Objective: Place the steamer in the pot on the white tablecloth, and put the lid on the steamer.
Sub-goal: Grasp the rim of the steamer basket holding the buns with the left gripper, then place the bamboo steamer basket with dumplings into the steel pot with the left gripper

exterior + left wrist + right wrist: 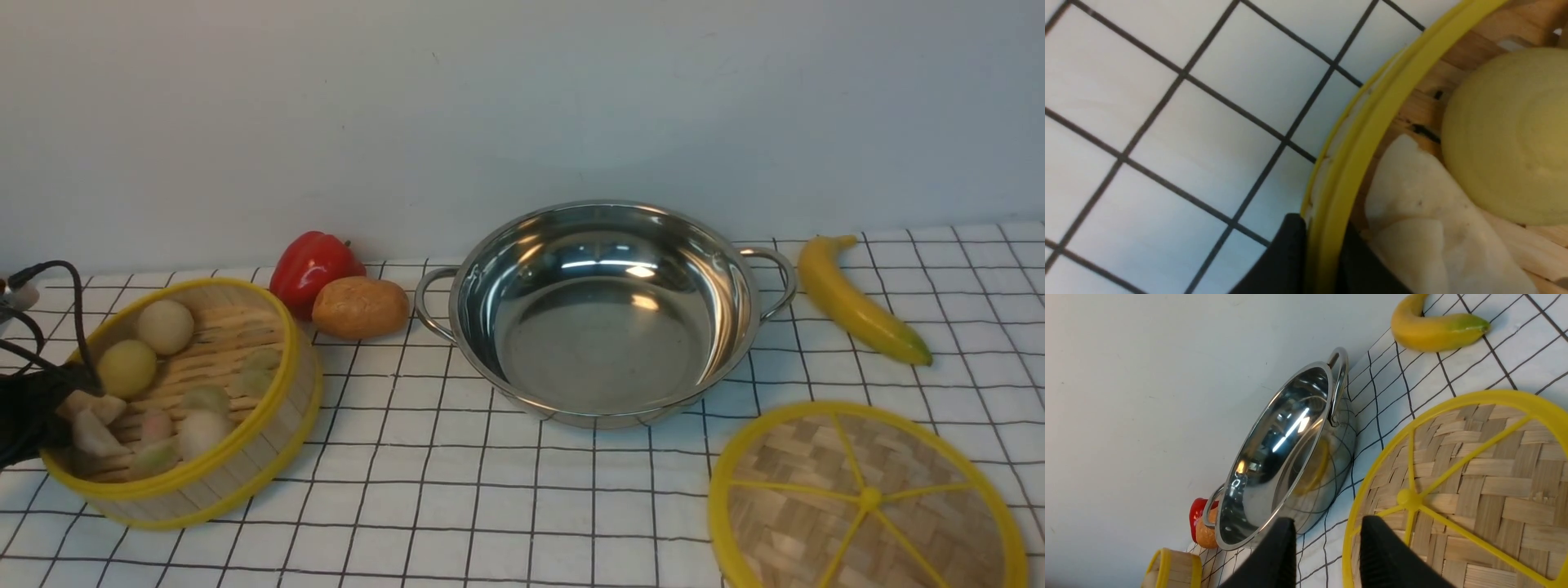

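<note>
At the far left, the left claw (1321, 241) is clamped on the yellow rim of the one steamer (261, 445), one black finger outside the wall and one inside. The steamer is at the near left of the white tablecloth (490, 490) that covers the counter, well apart from the pot. It holds two round buns and a cluster of smaller dumplings I can't count for sure. To its right, by the far wall, one red pepper (310, 261) touches one brown potato (359, 307). In the middle is the single pot (604, 343), with nothing in it. Far right lies one banana (857, 306). Near right lies the one lid (865, 498), flat on the cloth. The right claw (1327, 531) hangs over the lid's edge, its jaws apart and gripping nothing.
</note>
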Robot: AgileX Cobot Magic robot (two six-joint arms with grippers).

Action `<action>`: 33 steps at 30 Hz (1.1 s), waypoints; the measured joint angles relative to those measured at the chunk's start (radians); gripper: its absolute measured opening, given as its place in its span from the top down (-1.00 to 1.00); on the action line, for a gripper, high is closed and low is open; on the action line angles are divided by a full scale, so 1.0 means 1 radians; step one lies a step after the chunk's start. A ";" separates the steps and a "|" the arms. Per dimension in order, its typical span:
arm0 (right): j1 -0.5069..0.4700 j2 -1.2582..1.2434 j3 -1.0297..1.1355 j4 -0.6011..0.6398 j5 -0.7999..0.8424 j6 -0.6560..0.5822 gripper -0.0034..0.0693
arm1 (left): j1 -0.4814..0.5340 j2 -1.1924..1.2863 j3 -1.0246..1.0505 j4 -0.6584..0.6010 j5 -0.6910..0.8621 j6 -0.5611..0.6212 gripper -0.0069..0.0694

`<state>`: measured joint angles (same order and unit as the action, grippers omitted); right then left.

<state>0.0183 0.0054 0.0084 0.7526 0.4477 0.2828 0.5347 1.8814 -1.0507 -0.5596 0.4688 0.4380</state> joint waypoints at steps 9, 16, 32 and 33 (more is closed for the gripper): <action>0.000 0.000 0.000 0.000 0.000 0.000 0.24 | 0.020 -0.063 -0.036 0.083 0.109 0.010 0.69; 0.000 0.000 0.000 0.000 0.000 0.000 0.24 | 0.011 -0.077 -0.221 0.224 0.352 -0.083 0.69; 0.000 0.000 0.000 0.000 0.000 -0.001 0.24 | -0.488 -0.035 -0.611 0.369 0.537 -0.300 0.69; 0.000 0.000 0.000 0.000 0.000 -0.001 0.24 | -0.537 -0.016 -0.636 0.372 0.537 -0.320 0.69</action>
<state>0.0183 0.0054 0.0084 0.7526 0.4477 0.2819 -0.0025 1.8654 -1.6870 -0.1873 1.0058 0.1180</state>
